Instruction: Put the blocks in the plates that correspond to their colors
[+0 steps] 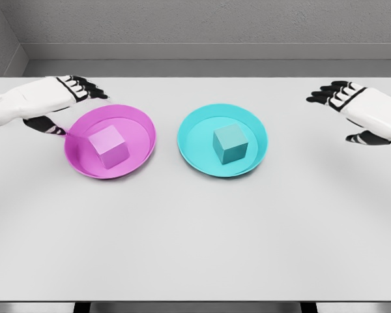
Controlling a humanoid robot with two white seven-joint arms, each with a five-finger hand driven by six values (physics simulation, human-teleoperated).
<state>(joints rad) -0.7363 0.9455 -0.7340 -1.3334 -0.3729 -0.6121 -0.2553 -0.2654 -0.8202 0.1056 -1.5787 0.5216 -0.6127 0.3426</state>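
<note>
Magenta block (109,147): sits inside the magenta plate (140,120), left of centre on the white table (195,241).
Cyan block (230,144): rests inside the cyan plate (194,124), just right of centre.
Task progress: both blocks lie in plates of their own colour, so the sorting looks done.
Left hand (65,98): fingers spread and holding nothing, hovering at the far-left rim of the magenta plate, thumb close to that rim.
Right hand (355,111): fingers relaxed and spread, empty, well apart from the cyan plate at the far right.
Risk: the left thumb could catch the magenta rim as the arm moves, dragging or tipping the plate and spilling its block.
Lesser risk: a sweep toward centre could nudge the two plates together.
</note>
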